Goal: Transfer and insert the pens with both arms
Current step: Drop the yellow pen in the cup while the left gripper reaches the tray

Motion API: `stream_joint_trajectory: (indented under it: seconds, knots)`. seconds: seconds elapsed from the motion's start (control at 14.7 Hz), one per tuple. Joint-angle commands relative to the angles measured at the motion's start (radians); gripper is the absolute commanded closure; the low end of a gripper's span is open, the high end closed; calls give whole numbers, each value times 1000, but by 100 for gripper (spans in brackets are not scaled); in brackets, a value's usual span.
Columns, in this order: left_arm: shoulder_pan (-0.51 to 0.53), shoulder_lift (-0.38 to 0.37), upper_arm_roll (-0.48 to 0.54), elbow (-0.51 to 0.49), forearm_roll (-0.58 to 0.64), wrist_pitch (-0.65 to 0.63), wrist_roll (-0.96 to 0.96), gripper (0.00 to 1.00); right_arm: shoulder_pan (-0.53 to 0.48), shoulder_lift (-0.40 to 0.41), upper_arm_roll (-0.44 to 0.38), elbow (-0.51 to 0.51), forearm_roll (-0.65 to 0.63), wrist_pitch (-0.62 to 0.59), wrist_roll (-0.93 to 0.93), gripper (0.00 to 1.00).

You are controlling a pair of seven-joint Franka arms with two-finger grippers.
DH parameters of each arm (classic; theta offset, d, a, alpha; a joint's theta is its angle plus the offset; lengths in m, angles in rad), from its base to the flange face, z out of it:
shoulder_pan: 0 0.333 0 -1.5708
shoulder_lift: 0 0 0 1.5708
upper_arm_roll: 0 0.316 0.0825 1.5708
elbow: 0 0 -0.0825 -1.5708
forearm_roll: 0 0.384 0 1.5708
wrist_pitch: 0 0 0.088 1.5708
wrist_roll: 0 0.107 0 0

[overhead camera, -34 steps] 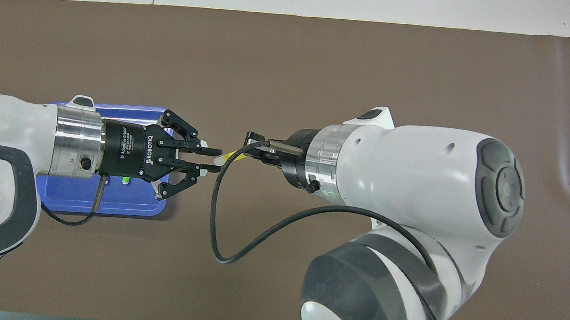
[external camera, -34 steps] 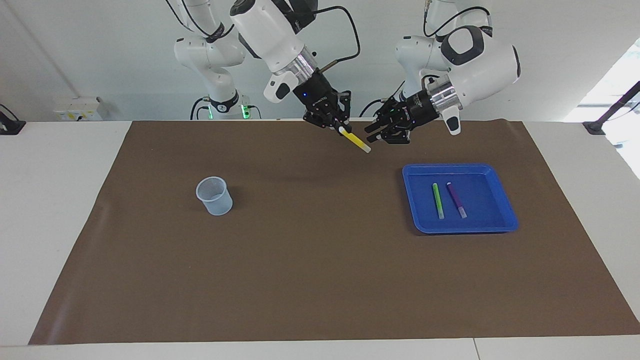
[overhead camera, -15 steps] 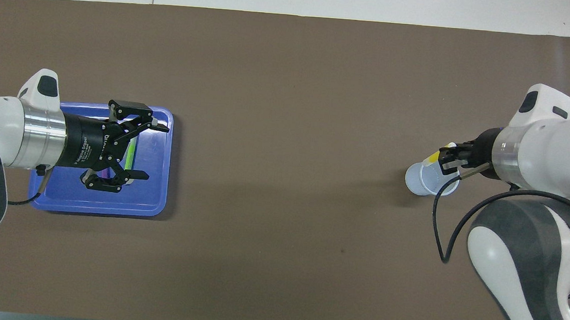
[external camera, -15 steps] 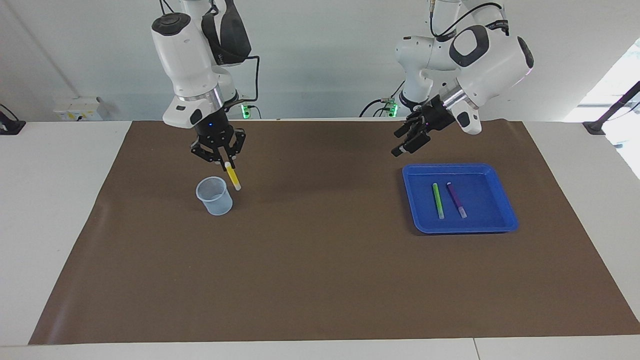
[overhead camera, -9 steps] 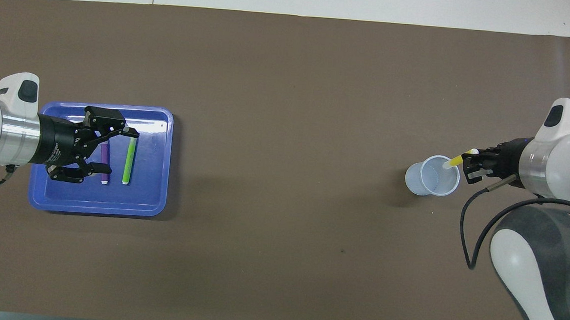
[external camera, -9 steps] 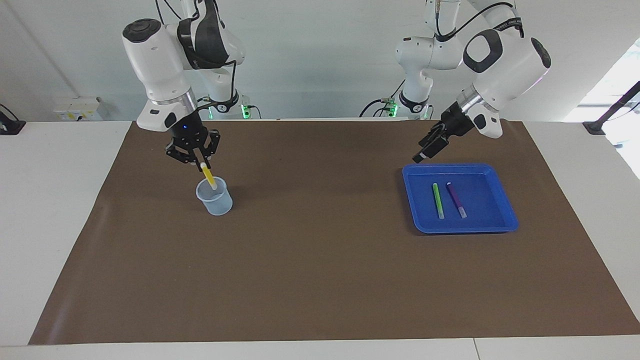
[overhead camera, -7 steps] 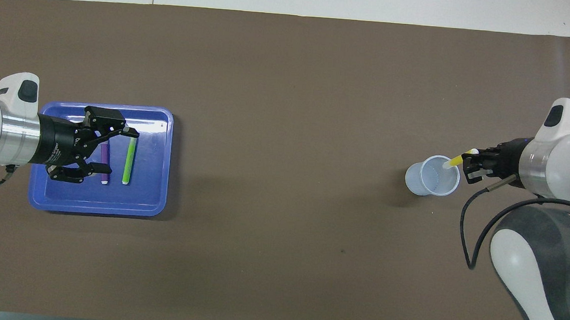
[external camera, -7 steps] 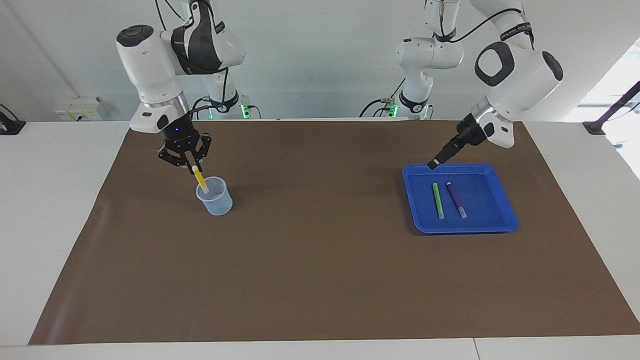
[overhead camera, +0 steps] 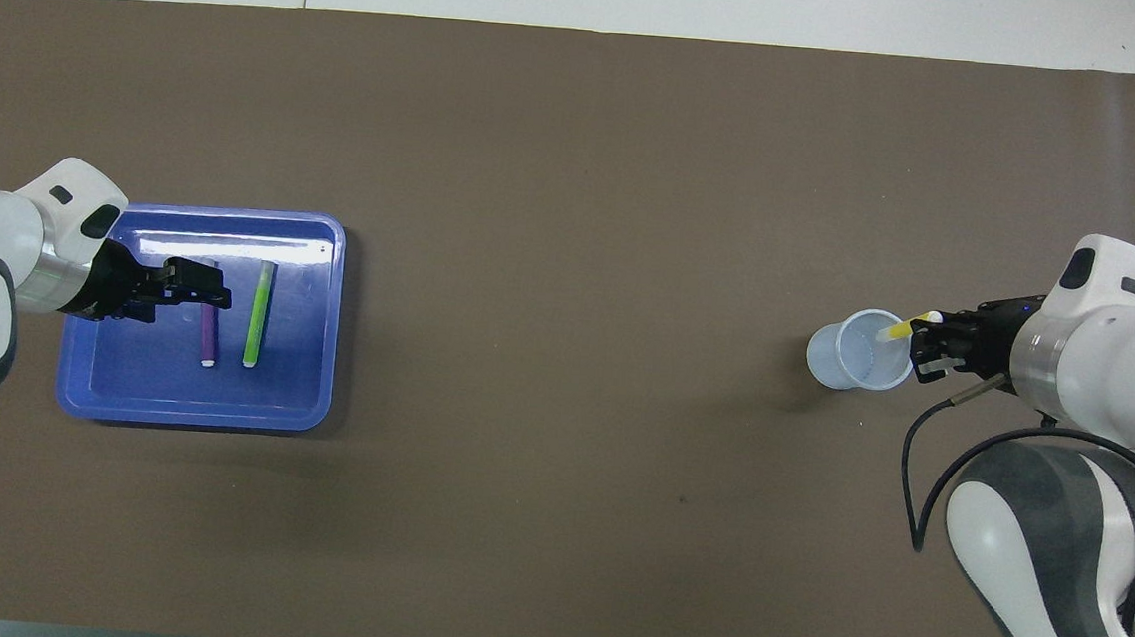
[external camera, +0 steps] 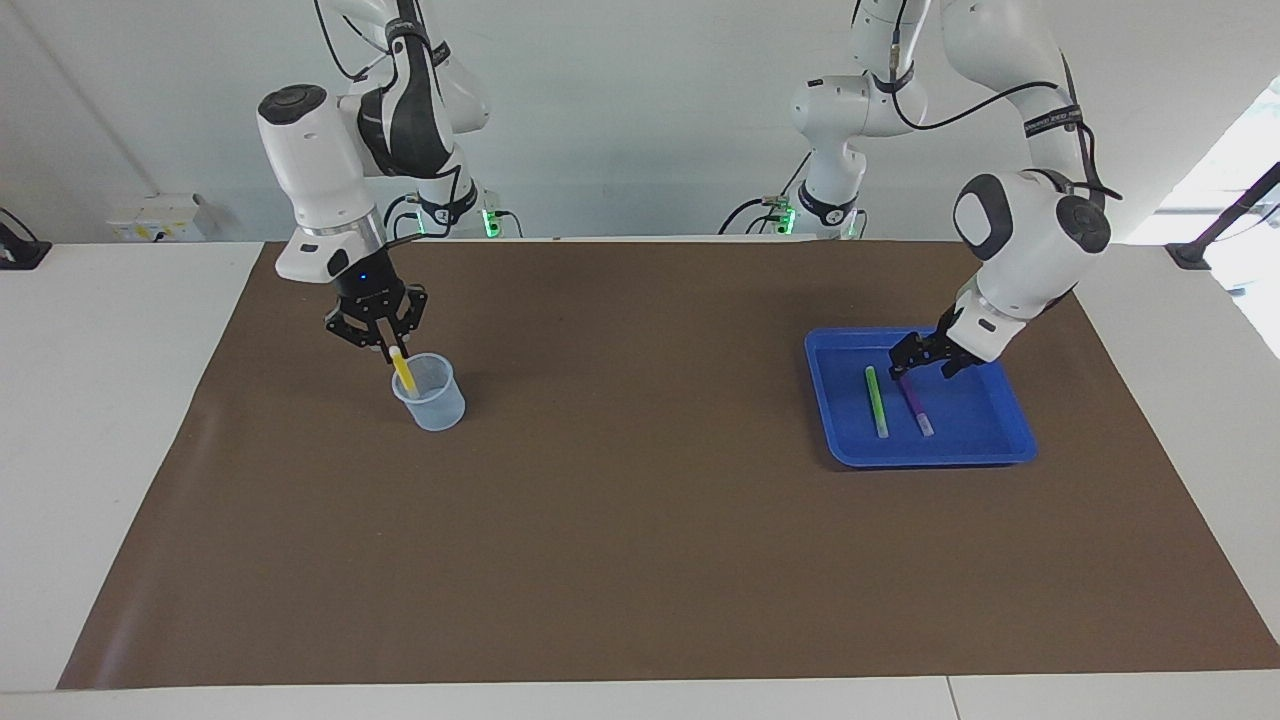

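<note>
My right gripper is shut on the upper end of the yellow pen. The pen tilts, and its lower end dips inside the clear plastic cup. The green pen and the purple pen lie side by side in the blue tray. My left gripper is above the tray, open, with its fingers over the purple pen's end nearer the robots.
A brown mat covers most of the white table. A thin black stand is fixed at the left arm's end of the table, and a white box sits at the right arm's end, near the wall.
My left gripper has come down from above the tray's rim to a place over the purple pen. The right gripper has lowered the yellow pen further into the cup.
</note>
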Motion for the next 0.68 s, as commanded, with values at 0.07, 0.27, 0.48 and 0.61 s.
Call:
stream_joint_trajectory:
  seconds: [0.07,0.27,0.48,0.61]
  knots:
    - [7,87,-4,-6,34,111,86,0,-16,50,2,-10,-13,62,-19,100]
    - [7,98,-1,-6,54,119,100,7,-19,67,2,-16,-4,82,-18,100]
    - [7,98,-1,-13,58,119,100,16,-19,79,2,-30,1,99,-16,100]
    - [9,98,1,-15,83,117,114,16,-19,82,2,-32,3,104,-10,100]
